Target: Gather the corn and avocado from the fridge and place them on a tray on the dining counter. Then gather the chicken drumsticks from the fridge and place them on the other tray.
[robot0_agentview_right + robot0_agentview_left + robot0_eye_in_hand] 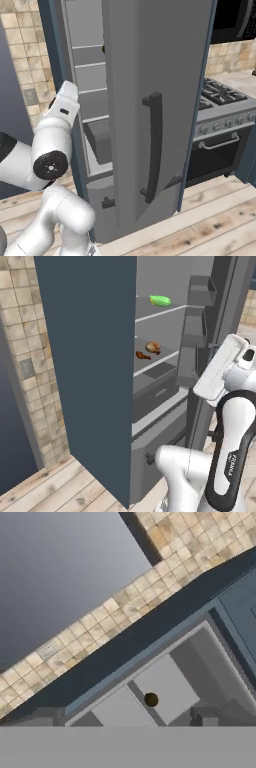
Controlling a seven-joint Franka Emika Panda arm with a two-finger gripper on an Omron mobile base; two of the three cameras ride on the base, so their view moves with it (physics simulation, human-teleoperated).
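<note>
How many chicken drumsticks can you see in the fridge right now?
2. In the left base view, both lie on the middle shelf: one drumstick farther back, the other drumstick nearer the front edge, just left of it. The fridge door may hide more.

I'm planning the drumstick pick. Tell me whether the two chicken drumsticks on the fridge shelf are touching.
Cannot tell. In the left base view the lighter drumstick sits just behind and right of the darker drumstick on the same shelf; they look almost joined, but they are too small to show contact or gap.
</note>
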